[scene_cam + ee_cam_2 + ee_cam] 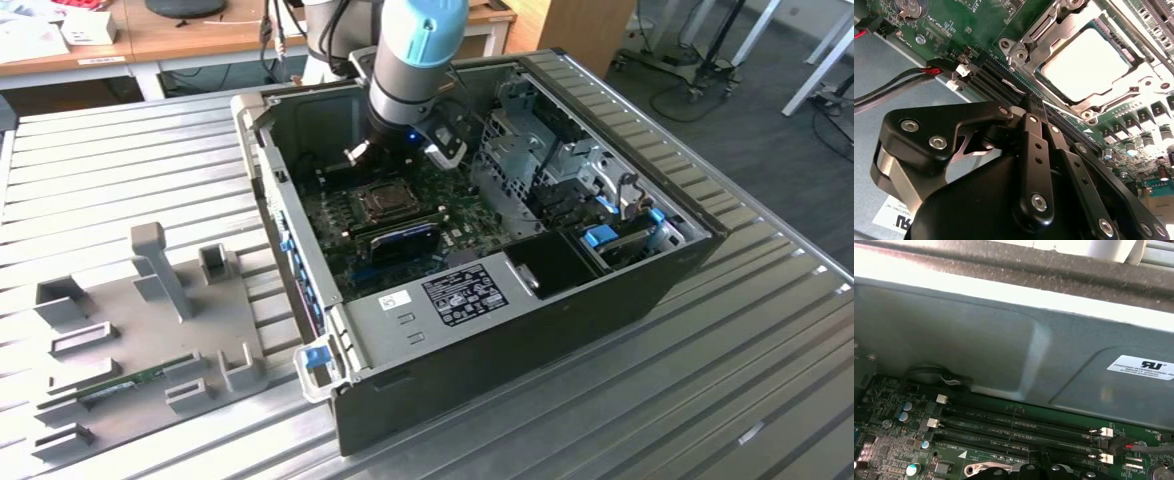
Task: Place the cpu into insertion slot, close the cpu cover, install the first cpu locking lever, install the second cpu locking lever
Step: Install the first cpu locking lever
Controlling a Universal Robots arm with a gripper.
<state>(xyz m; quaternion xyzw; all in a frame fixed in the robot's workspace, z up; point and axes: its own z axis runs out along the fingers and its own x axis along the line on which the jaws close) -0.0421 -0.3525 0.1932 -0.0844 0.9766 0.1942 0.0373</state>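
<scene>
In insertion slot [383,204] | cpu [1085,65] pale, square, flat | cpu cover [1053,36] framing it

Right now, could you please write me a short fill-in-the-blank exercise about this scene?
The circuit board around the insertion slot is ___.
The cpu shows through a square ___ in the cpu cover.
The memory slots beside the hand are ___.
Missing: green; window; black.
</scene>
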